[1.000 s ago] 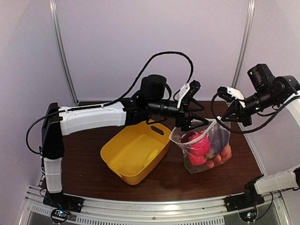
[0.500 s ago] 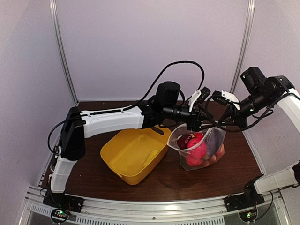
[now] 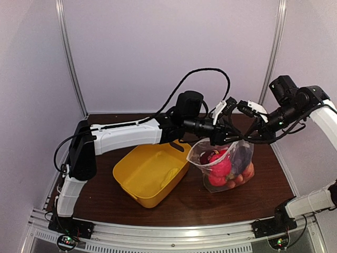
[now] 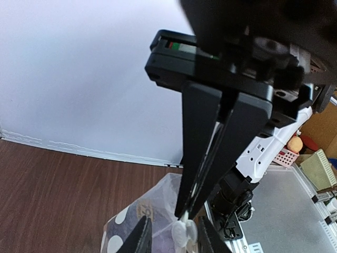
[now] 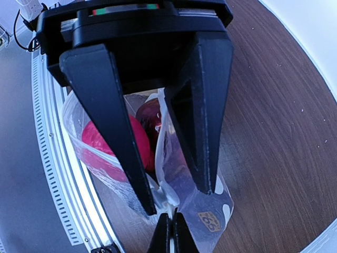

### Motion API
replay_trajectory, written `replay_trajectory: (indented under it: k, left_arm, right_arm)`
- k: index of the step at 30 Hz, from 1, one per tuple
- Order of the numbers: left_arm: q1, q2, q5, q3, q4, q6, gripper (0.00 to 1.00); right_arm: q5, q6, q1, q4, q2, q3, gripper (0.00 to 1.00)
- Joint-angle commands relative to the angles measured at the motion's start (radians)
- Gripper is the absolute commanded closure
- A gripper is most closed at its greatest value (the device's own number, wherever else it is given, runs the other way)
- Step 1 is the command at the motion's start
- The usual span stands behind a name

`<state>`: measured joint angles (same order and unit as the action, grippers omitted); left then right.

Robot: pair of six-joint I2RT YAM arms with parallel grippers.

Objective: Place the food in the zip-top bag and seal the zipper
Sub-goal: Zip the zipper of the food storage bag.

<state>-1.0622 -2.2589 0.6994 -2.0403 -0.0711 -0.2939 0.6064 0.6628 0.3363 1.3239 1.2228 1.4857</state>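
One yellow tub (image 3: 142, 171) beside zip-top bag (image 3: 196, 154)

A dark wooden table (image 3: 105, 196) bears a yellow tub (image 3: 143, 197) beside the zip-top bag (image 3: 224, 164).

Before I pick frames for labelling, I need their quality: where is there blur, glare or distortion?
Top external view: wall rails splay outward, everything slightly soft, glints on the zip-top bag. Left wrist view: the right gripper is a dark silhouette against a washed-out wall, top right corner blurred. Right wrist view: the left gripper and the table grain are sharp.
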Motion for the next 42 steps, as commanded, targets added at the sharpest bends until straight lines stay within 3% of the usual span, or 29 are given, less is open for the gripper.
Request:
replay_trajectory:
  k: [1,7,10,13,23,30,42]
  left_arm:
    - [-0.004,-0.010,-0.006,-0.022,0.004,0.018,0.70]
    - [-0.004,-0.002,-0.018,0.009,-0.030,0.024,0.77]
    - [-0.003,0.006,-0.026,0.028,-0.044,0.027,0.70]
    - [-0.002,0.012,-0.029,0.042,-0.044,0.031,0.69]
    - [0.011,0.021,-0.027,0.056,-0.028,0.026,0.84]
    - [0.034,0.046,-0.009,0.000,0.131,0.038,0.88]
    - [0.044,0.122,-0.018,0.048,0.259,0.076,0.89]
  right_arm:
    - [0.036,-0.064,0.006,-0.034,0.012,0.022,1.00]
    - [0.042,-0.075,0.005,-0.034,0.020,0.032,1.00]
    - [0.035,-0.077,0.006,-0.038,0.017,0.032,1.00]
    - [0.030,-0.078,0.005,-0.040,0.014,0.034,1.00]
    - [0.019,-0.068,0.006,-0.047,0.014,0.035,1.00]
    - [-0.105,-0.012,0.004,-0.062,-0.008,0.008,1.00]
    - [-0.119,0.009,-0.042,-0.099,-0.020,0.000,1.00]
